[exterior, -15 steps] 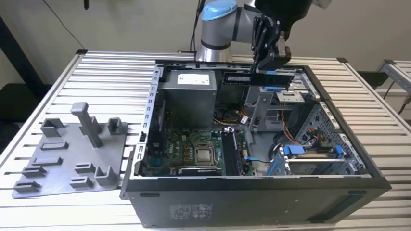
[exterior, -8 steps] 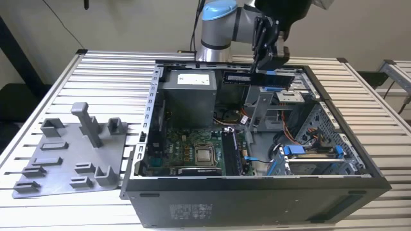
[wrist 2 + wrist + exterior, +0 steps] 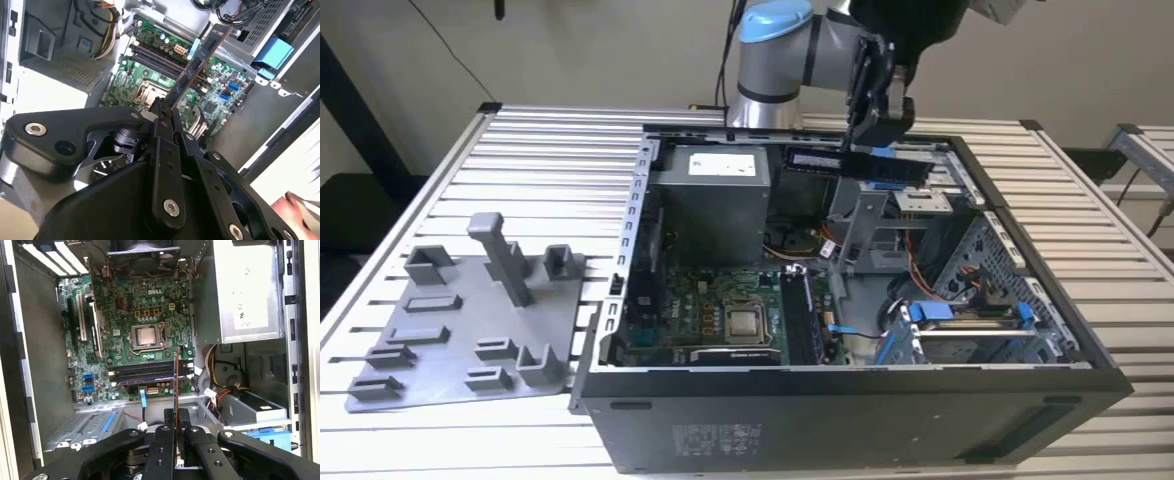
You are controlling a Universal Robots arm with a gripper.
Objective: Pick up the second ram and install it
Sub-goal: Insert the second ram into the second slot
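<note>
- black gripper [image 3: 164, 111] in the foreground, clamped near the middle of the second ram [image 3: 197, 59].
- the stick slants edge-on across the frame's centre, over the green motherboard [image 3: 125, 85].
- a blue bracket [image 3: 272, 54] sits beyond its far end.

motherboard [image 3: 145, 335] green | second ram [image 3: 827, 160] dark green, black chips | fixture plate [image 3: 454, 340] plain grey | desk [image 3: 547, 150] white, slatted | computer case [image 3: 854, 420] black | fingers [image 3: 169, 422] black | drive-bay clip [image 3: 272, 52] blue

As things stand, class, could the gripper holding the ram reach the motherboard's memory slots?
Probably yes. The gripper, shut on the ram, hangs over the open case, and in the first wrist view the memory slots lie below with nothing crossing the way.
</note>
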